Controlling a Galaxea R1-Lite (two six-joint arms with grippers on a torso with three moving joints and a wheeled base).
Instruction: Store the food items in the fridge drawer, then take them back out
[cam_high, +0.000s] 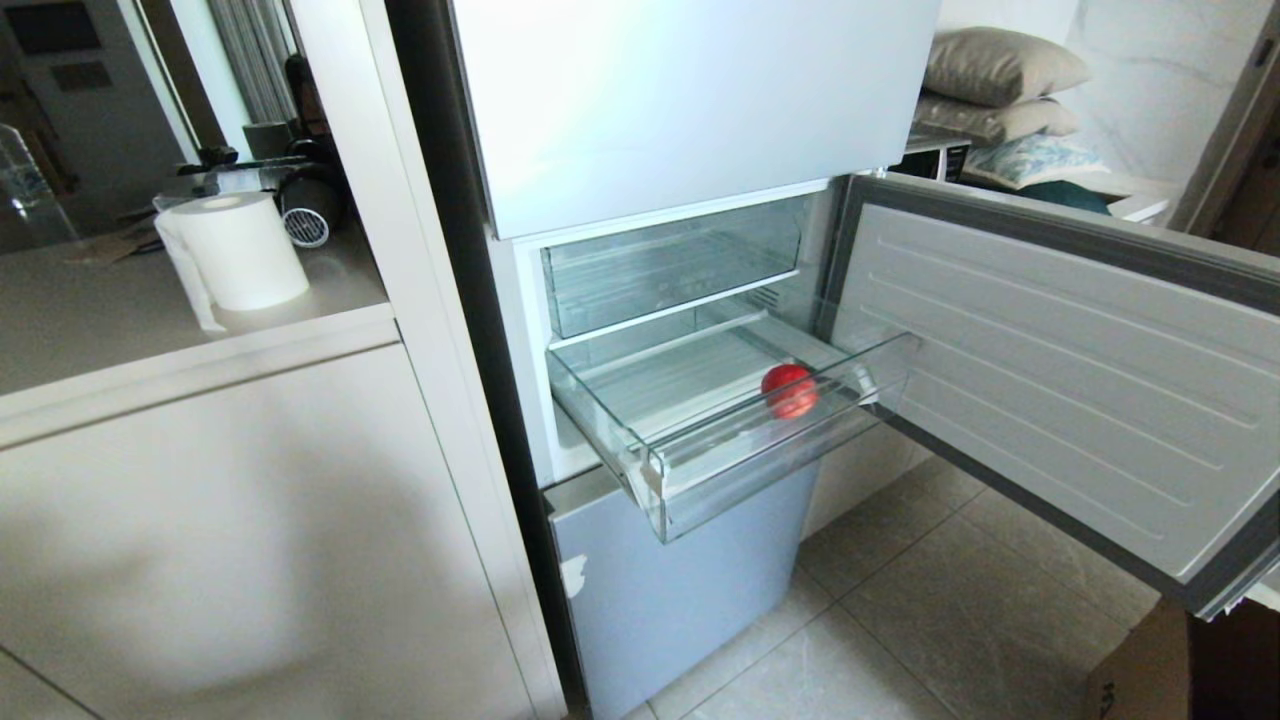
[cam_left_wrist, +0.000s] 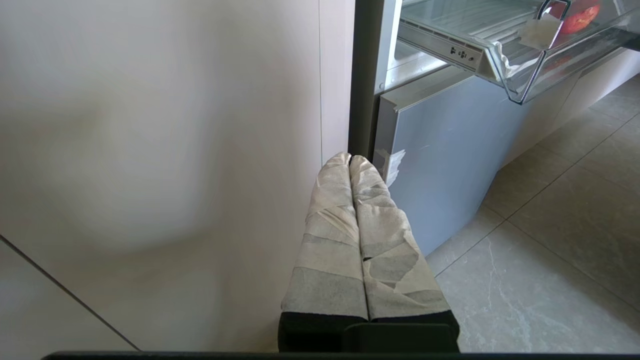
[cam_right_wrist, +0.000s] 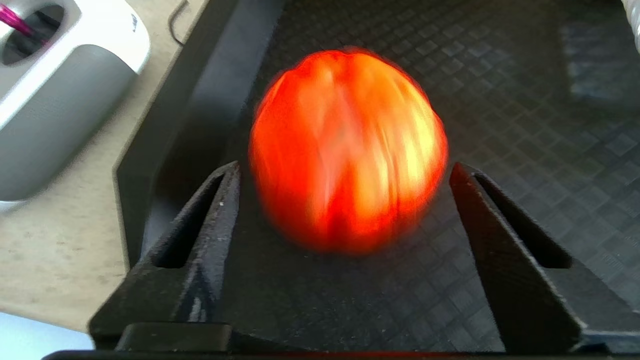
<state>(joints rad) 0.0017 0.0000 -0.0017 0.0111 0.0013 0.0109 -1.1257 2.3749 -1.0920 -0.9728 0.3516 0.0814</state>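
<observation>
Your left tool (cam_left_wrist: 350, 162) hangs parked low by the cabinet, its taped fingers pressed together on nothing. To its right, the fridge drawer (cam_high: 760, 455) stands pulled out with the red piece (cam_high: 789, 389) lying near its front right corner. Farther right, out of the head view, your right tool (cam_right_wrist: 345, 172) has its jaws spread either side of the orange-red piece (cam_right_wrist: 347, 150) on a dark ribbed tray (cam_right_wrist: 525, 100), not touching it. Whether it is about to grasp or has just set down can't be told; if storing, close and carry it to the drawer.
</observation>
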